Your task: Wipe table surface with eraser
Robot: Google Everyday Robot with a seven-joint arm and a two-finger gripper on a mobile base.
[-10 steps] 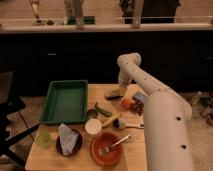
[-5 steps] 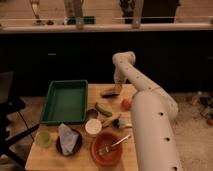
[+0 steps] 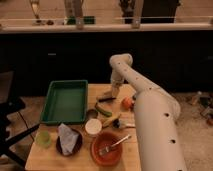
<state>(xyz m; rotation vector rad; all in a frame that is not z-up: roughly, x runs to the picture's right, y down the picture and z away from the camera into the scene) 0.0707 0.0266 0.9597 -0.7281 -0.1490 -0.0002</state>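
At the far end of the table surface point(image 3: 125, 92), the gripper point(image 3: 107, 96) pinches the eraser point(image 3: 105, 99), lying sideways right under it.

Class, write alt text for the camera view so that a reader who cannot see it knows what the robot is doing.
A white robot arm reaches over a tan table surface, its gripper low at the far edge by the eraser. Nearby are a green tray, a cucumber and a red bowl holding a fork.

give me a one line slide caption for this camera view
Robot arm reaches over the table, hand low at the eraser beside a green tray.
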